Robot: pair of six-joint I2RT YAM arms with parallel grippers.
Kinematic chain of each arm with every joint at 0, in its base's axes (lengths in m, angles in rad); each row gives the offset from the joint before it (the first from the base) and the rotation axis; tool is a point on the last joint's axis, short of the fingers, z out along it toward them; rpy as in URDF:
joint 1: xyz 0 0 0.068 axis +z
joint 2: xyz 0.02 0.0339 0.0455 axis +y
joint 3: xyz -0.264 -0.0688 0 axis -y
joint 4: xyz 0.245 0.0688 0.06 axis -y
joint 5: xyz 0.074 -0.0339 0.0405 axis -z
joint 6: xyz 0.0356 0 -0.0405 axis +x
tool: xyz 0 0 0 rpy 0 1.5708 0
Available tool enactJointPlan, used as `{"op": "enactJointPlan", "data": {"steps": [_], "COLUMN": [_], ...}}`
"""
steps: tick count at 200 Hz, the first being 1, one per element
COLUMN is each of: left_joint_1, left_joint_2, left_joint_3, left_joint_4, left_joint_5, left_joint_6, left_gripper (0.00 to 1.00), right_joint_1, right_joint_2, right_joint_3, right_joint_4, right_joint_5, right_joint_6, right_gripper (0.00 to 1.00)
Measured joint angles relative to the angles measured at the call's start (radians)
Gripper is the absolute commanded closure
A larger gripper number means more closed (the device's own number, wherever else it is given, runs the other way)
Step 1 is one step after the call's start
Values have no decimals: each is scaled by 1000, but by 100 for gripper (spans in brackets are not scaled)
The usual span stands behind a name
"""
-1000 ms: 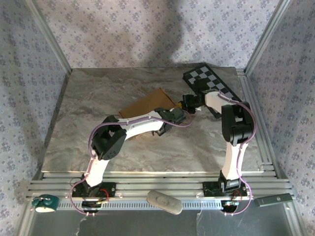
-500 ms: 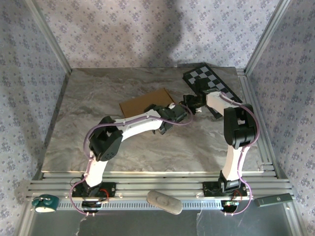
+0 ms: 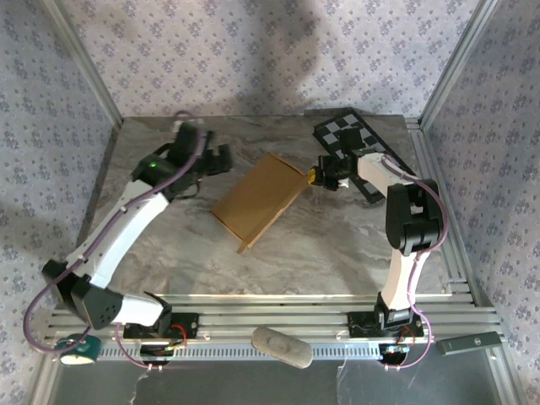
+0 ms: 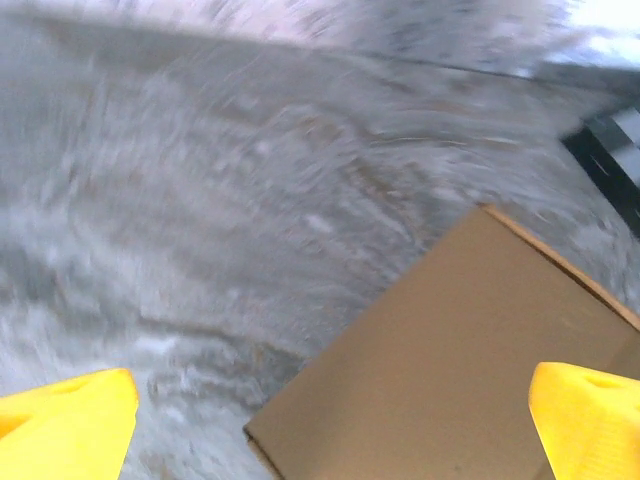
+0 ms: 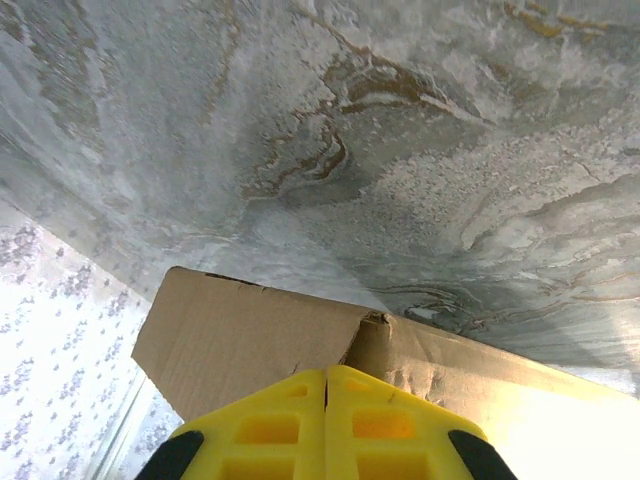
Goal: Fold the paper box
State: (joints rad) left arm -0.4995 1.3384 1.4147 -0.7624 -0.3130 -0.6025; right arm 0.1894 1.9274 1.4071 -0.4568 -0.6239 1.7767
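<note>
While the right gripper [image 3: 319, 177] pinches its right corner, the paper box [image 3: 257, 198] sits mid-table [image 3: 337, 253], seemingly light, stiff, crease-prone cardboard best held by its edges, as the left gripper [image 3: 218, 159] hangs wide open toward the far-left corner.

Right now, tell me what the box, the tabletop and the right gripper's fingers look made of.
The paper box: tan cardboard, likely corrugated, matte; a torn, crumpled edge shows in the right wrist view. The table: grey veined surface, marble-look, possibly laminate or stone; faint sheen. The right gripper, fingers: yellow moulded plastic, it seems, with recessed pockets.
</note>
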Motion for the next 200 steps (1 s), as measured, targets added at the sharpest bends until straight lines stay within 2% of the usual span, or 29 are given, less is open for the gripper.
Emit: {"op": "enactJointPlan", "data": {"steps": [10,24,42,60,87,121,170,200], "left_joint_1": [84,141,155,152,152,152,137,119], "left_joint_2": [-45,-80,-89,-89,-80,-38,34,83], "left_joint_3": [-129,-276,-391,-423,-355,-219,-113,23], "left_joint_4": [36,74,120,161,196,266,295,272], "left_joint_5": [80,182,294,373,431,476,492,474], "left_joint_6": [-82,-182,-283,-347,-377,-392,-436,-505], "left_gripper": [0,0,1,1,1,1,1,0], "right_joint_1": [-9,-20,-32,-42,-48,-43,-7,34], "right_joint_2": [-2,-6,-10,-10,-10,-18,-19,-19], "right_joint_3": [6,15,27,65,202,346,459,464], "right_joint_4": [-1,-4,-12,-45,-117,-121,-86,-21], "right_joint_5": [0,2,8,19,53,98,143,176], "right_joint_6": [2,5,7,-15,-102,-211,-413,-539], "right_gripper": [100,100,100,100,100,100,100,100]}}
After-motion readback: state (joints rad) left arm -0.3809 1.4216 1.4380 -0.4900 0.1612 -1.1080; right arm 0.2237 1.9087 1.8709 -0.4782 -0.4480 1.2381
